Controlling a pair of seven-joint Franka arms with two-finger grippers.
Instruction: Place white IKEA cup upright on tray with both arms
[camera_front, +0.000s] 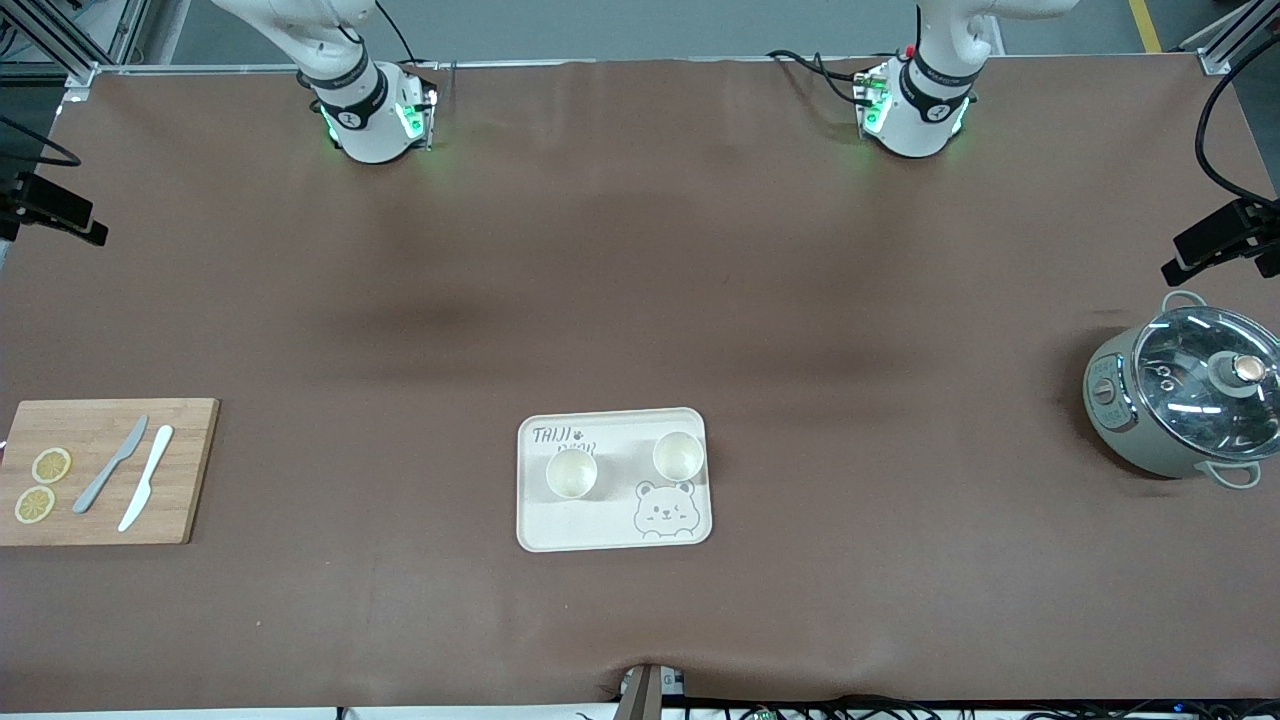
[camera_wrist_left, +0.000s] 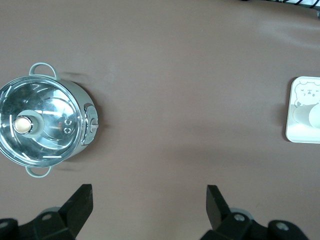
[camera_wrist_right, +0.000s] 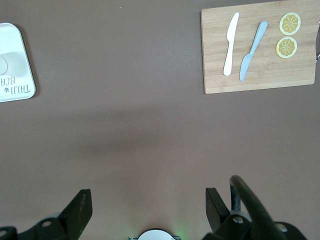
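The cream tray (camera_front: 590, 525) with "TAIJI BEAR" lettering lies on the brown table near the front camera. Two white cups stand upright on it: one (camera_front: 571, 474) toward the right arm's end, one (camera_front: 678, 455) toward the left arm's end. Part of the tray shows in the left wrist view (camera_wrist_left: 300, 132) and in the right wrist view (camera_wrist_right: 15, 75). My left gripper (camera_wrist_left: 149, 197) is open and empty, high over bare table between the pot and the tray. My right gripper (camera_wrist_right: 148, 200) is open and empty, high over bare table near its own base. Both grippers show at the edges of the front view.
A wooden cutting board (camera_front: 100, 500) with two knives (camera_front: 110, 463) and two lemon slices (camera_front: 50, 465) lies at the right arm's end. A grey pot with a glass lid (camera_front: 1185, 392) stands at the left arm's end. Both arm bases (camera_front: 370, 110) stand along the table's top edge.
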